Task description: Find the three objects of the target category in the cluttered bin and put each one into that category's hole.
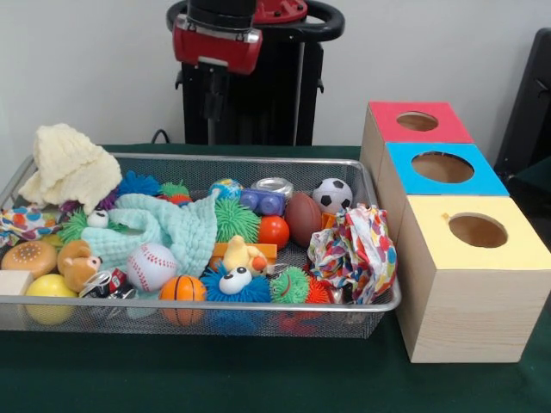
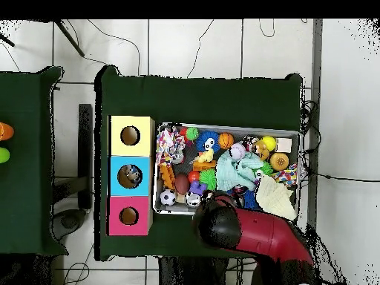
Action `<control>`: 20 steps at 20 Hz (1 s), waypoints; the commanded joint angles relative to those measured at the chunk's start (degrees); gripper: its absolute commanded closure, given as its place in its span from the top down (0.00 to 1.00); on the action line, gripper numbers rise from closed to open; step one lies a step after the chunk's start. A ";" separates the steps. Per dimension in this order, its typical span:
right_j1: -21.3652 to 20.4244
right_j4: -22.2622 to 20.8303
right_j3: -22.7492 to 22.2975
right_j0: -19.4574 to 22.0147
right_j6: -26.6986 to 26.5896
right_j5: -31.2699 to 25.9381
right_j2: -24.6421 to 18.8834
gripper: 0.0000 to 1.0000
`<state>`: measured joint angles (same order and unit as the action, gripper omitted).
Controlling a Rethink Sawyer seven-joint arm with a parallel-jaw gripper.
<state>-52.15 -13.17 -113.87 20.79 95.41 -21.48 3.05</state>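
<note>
The wire mesh bin (image 1: 380, 305) sits on the green table and is full of toys; it also shows in the overhead view (image 2: 223, 127). In it lie a baseball (image 1: 151, 265), a small basketball (image 1: 182, 288), a soccer ball (image 1: 332, 195), a brown football (image 1: 302, 218), spiky toys, a mint cloth (image 1: 164, 228) and a cream knit cloth (image 1: 73, 163). Three wooden boxes with round holes stand beside the bin: red top (image 1: 417, 120), blue top (image 1: 443, 168), yellow top (image 1: 478, 231). My gripper (image 1: 215, 99) hangs above the bin's far edge, touching nothing. In the overhead view the red arm (image 2: 245, 230) hides it.
A colourful patterned cloth (image 1: 357, 249) lies at the bin's end nearest the boxes. A yellow ball (image 1: 50, 286) and a plush bear (image 1: 77, 262) lie at the other end. A second green table (image 2: 26, 159) stands apart, with small objects at its edge.
</note>
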 commanded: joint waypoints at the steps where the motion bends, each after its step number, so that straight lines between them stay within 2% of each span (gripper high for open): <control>1: -0.34 6.07 -1.72 -9.59 20.59 -6.00 6.45 0.00; 9: 6.53 11.93 1.64 -16.95 24.84 -3.57 9.42 0.00; 15: 12.71 14.75 5.50 -17.46 24.73 -1.48 9.36 0.00; 20: 16.22 16.30 7.60 -16.91 24.48 -0.16 8.90 0.00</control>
<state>-43.03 -0.80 -111.20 2.87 106.04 -21.49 11.98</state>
